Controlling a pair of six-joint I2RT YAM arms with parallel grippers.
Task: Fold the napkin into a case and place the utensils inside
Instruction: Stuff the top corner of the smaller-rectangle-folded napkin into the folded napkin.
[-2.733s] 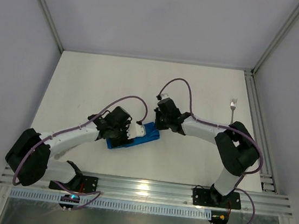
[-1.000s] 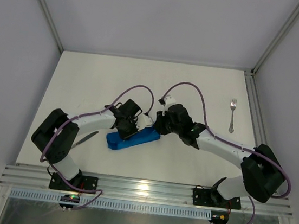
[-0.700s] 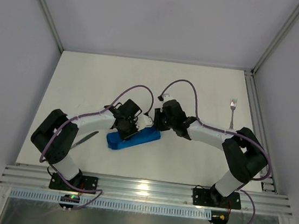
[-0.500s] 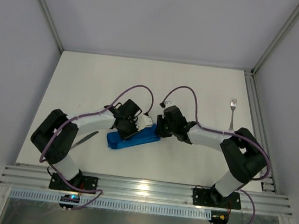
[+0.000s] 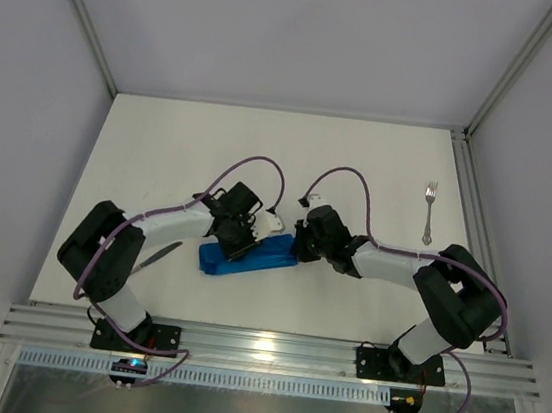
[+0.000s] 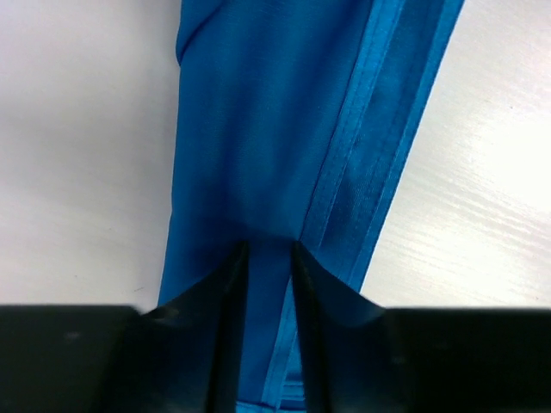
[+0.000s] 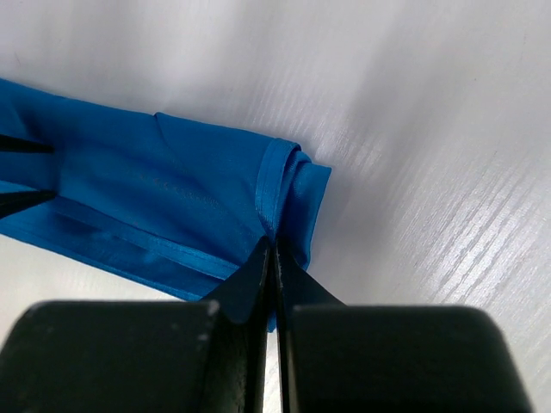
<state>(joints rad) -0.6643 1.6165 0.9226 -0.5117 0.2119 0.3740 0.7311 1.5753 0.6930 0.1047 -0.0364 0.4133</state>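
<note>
Two hands at the folded napkin (image 5: 258, 256): my left pincer (image 6: 269, 251) is partly open over its middle, my right pincer (image 7: 274, 246) clamps its end hem.

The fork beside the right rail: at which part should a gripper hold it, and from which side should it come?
Probably take the fork at the middle of its slim handle, coming straight down from above, fingers closing across its width. It lies flat on the table, tines pointing far, and the rail stands close on its right.
</note>
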